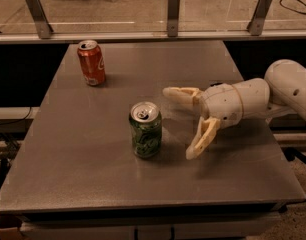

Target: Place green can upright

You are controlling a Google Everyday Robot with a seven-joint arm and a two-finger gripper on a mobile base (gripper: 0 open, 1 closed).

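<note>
Gripper: the gripper (178, 124) is spread wide and grips nothing. It lies low over the tabletop (93, 179), right of centre, with its opening facing 9 o'clock.
Fingers: one finger (180, 93) reaches out on the far side and the other (203, 139) angles down on the near side. Neither touches the can.
Arm: the arm (288, 86) comes in from 3 o'clock, past the tabletop's right edge.
Green can: the green can (145, 130) stands upright with its silver top up, at about 9 o'clock from the gripper. It is just beside the open mouth but clear of it, near the middle of the tabletop.
Step in hand: by the look of it the can is placed and let go, so the task reads as all but finished.
Next move: draw back toward 3 o'clock, straight and level. The near finger must not swing toward the can, since a light brush could tip it.
Red can: the red can (91, 63) is upright at 11 o'clock from the green can, well apart and out of the exit path.
</note>
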